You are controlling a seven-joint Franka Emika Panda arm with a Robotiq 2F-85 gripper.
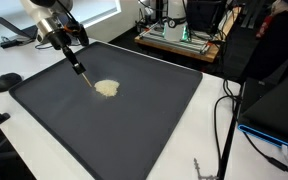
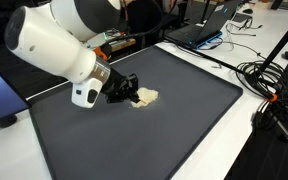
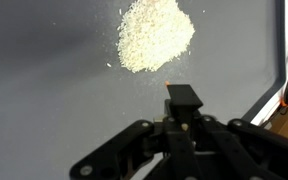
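Observation:
A small heap of pale grains [image 1: 106, 88] [image 2: 144, 97] [image 3: 156, 35] lies on a large dark mat [image 1: 134, 130] [image 2: 174, 130] [image 3: 44, 80]. My gripper [image 1: 70, 47] [image 2: 120, 89] [image 3: 182, 118] hangs low over the mat beside the heap. Its jaws are shut on a slim tan tool [image 1: 79, 67] [image 3: 182, 96] that points down toward the heap. The tool's tip sits a short way from the edge of the grains. A few stray grains lie scattered around the heap. In an exterior view the black gripper hides most of the tool.
The mat rests on a white table [image 1: 44, 165]. A black rounded object [image 1: 7, 80] lies off the mat's corner. Cables [image 2: 269, 85] [image 1: 224, 120] trail along one side. Electronics [image 1: 179, 35] and laptops [image 2: 199, 30] stand beyond the far edge.

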